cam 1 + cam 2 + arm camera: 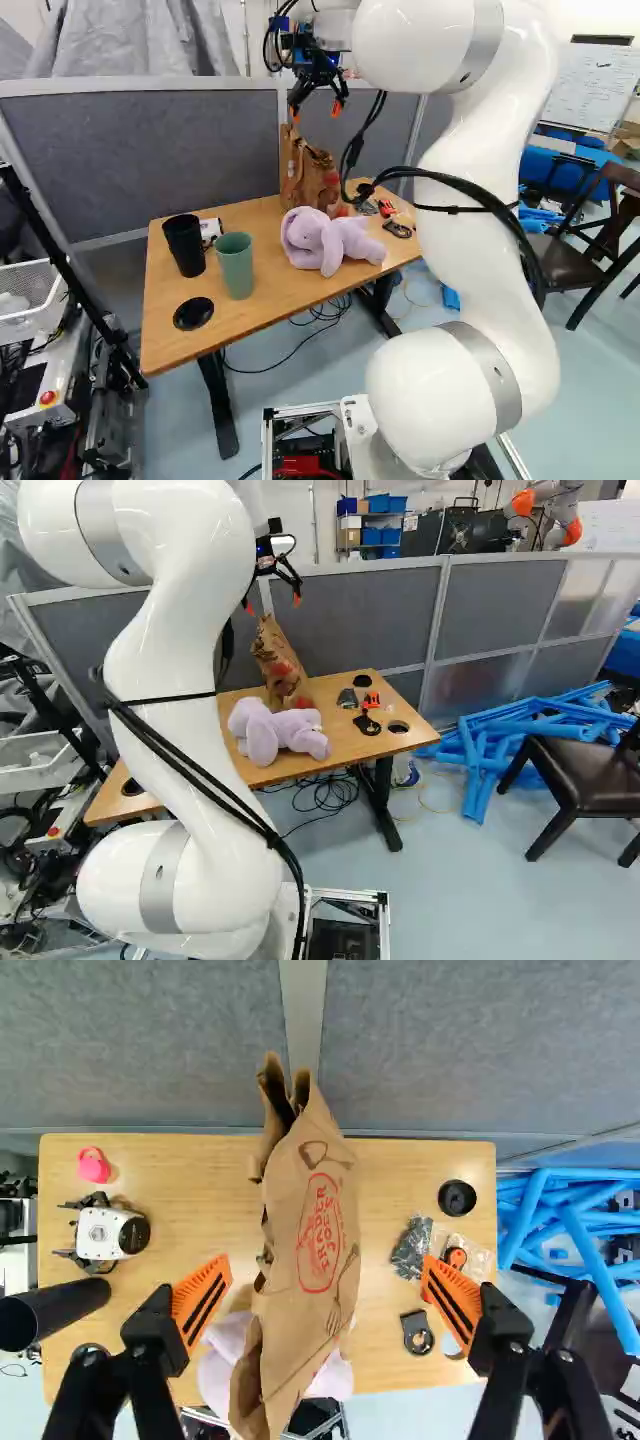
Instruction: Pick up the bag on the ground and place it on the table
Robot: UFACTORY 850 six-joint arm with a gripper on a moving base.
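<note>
One creased brown paper bag (pixel 308 178) stands on the wooden worktop (pixel 275 290) near its edge by the grey partition (pixel 170 150), with one soft lilac plush toy (pixel 322 240), one black cup (pixel 185 247) and one green cup (pixel 236 266). Above, the black pincer (pixel 315 111) gapes wide, holding nothing, its two orange-padded fingers clear of the paper.

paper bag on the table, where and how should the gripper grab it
I'd pinch the paper bag by its crumpled top, coming from above with the gripper: the bag stands on end and is narrow across the open gripper's span, so closing on its broad sides should work.
</note>
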